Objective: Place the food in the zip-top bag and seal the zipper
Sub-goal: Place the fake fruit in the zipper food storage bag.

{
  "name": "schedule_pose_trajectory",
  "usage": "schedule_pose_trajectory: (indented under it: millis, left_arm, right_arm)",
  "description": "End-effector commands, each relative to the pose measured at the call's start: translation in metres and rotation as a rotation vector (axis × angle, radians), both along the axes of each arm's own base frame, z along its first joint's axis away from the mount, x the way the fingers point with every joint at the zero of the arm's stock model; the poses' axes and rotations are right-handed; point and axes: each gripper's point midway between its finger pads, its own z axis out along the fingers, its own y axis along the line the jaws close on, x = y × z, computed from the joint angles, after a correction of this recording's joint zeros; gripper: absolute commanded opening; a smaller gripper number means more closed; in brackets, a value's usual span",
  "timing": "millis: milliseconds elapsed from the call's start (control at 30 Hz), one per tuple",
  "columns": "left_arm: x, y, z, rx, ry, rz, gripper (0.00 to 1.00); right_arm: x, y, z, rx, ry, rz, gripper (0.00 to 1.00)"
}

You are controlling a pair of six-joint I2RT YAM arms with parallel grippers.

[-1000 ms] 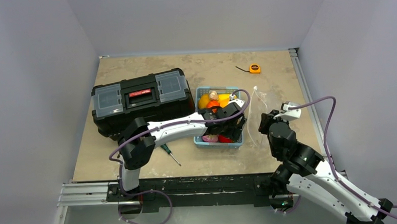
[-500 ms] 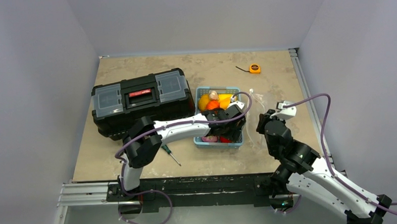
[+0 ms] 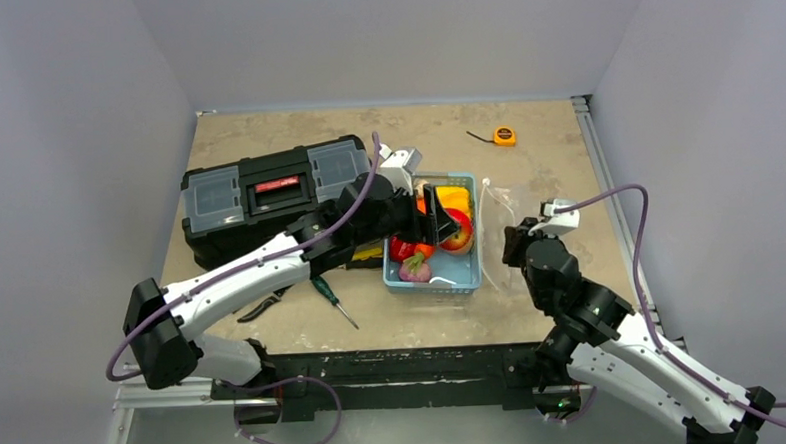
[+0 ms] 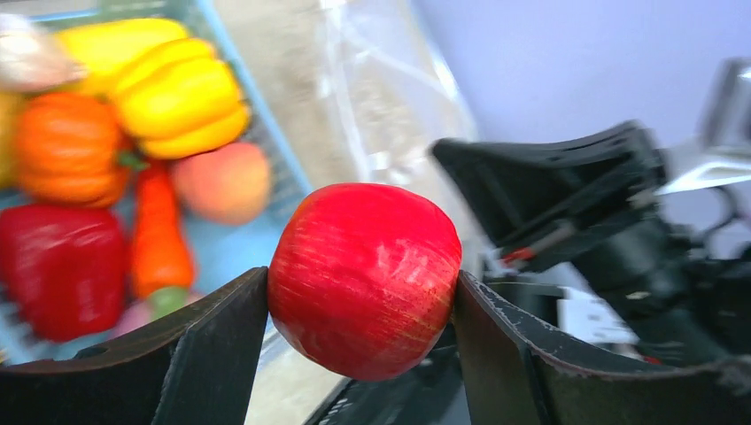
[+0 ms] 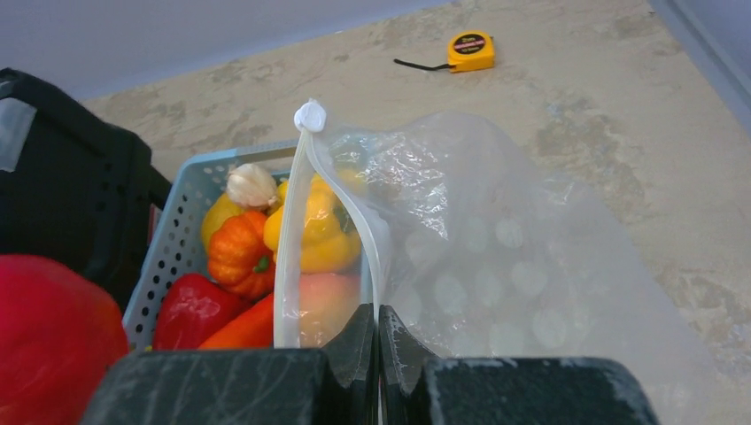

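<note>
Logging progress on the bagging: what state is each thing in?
Left hand: shut on glossy red toy apple.
Right hand: shut on whitish zipper strip.
Clear polka-dot plastic zip-top bag: unsealed, mouth held open.
Light blue slotted plastic basket: holding other toy food.
Black plastic toolbox: lid closed.

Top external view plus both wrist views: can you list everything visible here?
table: one, tan, under everything
toolbox: one, black, back left
basket: one, light blue, centre
food: several, yellow orange red, in basket
apple: one, red, held over basket
zip-top bag: one, clear dotted, right of basket
tape measure: one, orange, back right
screwdriver: one, green-handled, left of basket
hand tool: one, dark, beside screwdriver
left claw: black, gripping apple
right claw: black, shut on bag's zipper
</note>
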Motion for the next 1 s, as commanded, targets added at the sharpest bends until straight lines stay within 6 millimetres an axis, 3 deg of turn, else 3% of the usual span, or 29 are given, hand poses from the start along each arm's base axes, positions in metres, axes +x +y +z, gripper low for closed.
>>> schedule_pose_trajectory:
  millis: [0,100,233,467,767,967]
  left_arm:
    - [-0.024,-0.048,0.049,-0.330,0.047,-0.228,0.27]
    - [-0.026,-0.072,0.063,-0.403,0.084,-0.304,0.27]
    - [-0.020,-0.093,0.059,-0.457,0.132,-0.333,0.24]
    - [-0.007,-0.085,0.004,-0.394,0.181,-0.207,0.25]
    - [0.005,-0.078,-0.030,-0.297,0.183,-0.132,0.25]
    - [0.006,-0.093,-0.038,-0.222,0.231,-0.110,0.26]
  right_arm:
    - [-0.001,0.019,0.015,0.042,-0.059,0.121,0.00]
    - [-0.001,0.019,0.015,0.046,-0.065,0.125,0.00]
    - [-0.001,0.019,0.014,0.042,-0.056,0.118,0.00]
    - [-0.003,0.017,0.019,0.062,-0.078,0.118,0.00]
    - [-0.009,0.012,0.029,0.106,-0.123,0.126,0.00]
    - [-0.008,0.017,0.027,0.092,-0.114,0.144,0.00]
